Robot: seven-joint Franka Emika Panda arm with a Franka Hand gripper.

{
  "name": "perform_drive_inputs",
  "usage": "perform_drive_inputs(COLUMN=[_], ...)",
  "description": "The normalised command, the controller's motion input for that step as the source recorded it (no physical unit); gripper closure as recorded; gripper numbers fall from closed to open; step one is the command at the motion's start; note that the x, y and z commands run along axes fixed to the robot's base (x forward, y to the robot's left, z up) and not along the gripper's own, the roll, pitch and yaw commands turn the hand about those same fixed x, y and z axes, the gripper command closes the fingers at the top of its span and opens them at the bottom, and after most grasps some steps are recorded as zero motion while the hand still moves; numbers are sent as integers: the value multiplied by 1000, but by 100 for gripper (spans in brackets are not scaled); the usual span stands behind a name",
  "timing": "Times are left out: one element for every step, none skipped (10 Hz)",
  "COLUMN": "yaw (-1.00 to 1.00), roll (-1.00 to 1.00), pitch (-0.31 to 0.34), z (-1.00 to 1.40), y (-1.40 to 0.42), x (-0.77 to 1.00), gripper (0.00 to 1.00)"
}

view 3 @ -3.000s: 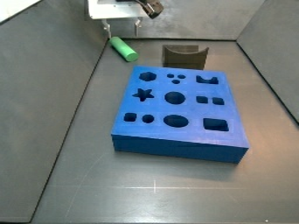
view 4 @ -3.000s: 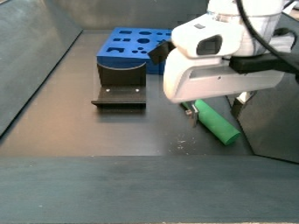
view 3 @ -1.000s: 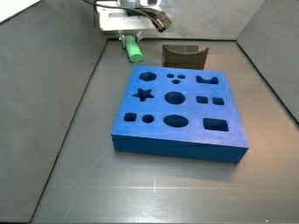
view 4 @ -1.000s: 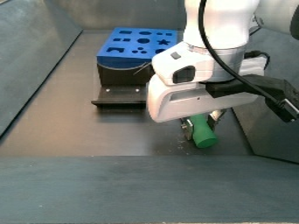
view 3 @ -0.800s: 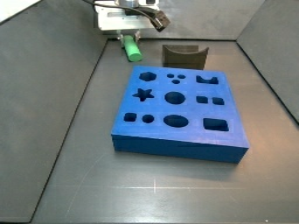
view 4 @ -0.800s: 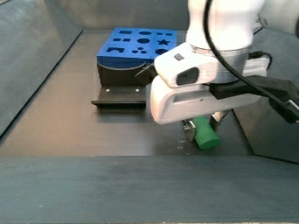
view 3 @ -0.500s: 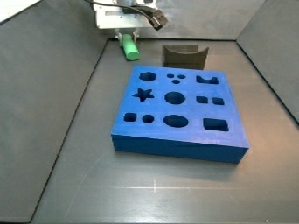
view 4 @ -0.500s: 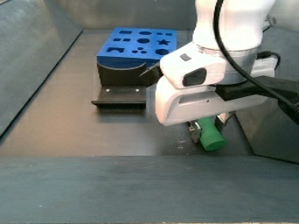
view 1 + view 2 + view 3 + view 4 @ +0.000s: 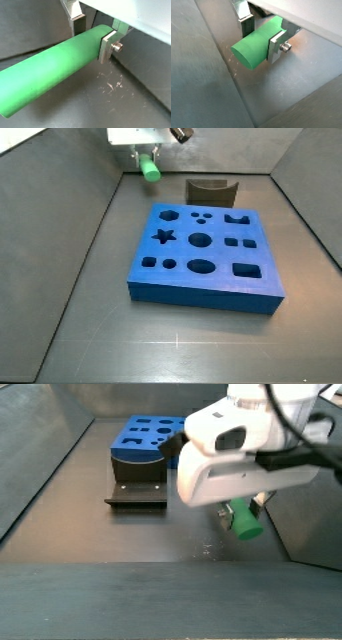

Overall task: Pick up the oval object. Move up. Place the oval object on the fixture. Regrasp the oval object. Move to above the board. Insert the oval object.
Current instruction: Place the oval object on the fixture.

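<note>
While half a second ago it hung near the floor, the oval object (image 9: 245,521), clamped between the silver fingers (image 9: 107,46) of the gripper (image 9: 242,506), now rides higher at frame right, lift step underway; beyond, fixture (image 9: 136,489), then board (image 9: 156,434).

The gripper (image 9: 147,150) is seen at the far end of the floor (image 9: 80,308) in a side view, raised above it. The peg (image 9: 147,166) is clamped between the fingers (image 9: 107,46) and hangs clear of the floor in both side views. The fixture (image 9: 210,192) is set just to the right of the peg in that side view, and the board (image 9: 203,258) lies in front of the fixture, close to it. In a side view the fixture (image 9: 138,492) is found left of the gripper (image 9: 241,502), with the board (image 9: 150,436) behind it.
</note>
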Motion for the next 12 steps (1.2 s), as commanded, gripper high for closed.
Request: perform_drive_inputs(yaw=[0, 1, -8, -15, -24, -27, -25, -19, -1, 10, 18, 23], roll=[0, 4, 14, 26, 52, 73, 95, 102, 111, 112, 116, 119], pitch=[0, 2, 26, 32, 47, 60, 74, 78, 83, 83, 89, 90], z=[1000, 1000, 1000, 1000, 1000, 1000, 1000, 1000, 1000, 1000, 913, 833], y=[0, 2, 0, 1, 0, -1, -1, -2, -8, -10, -10, -9], x=[0, -3, -15, -18, -24, -28, -33, -35, -38, -38, -36, -31], gripper=[100, 100, 100, 100, 100, 100, 100, 100, 100, 100, 100, 100])
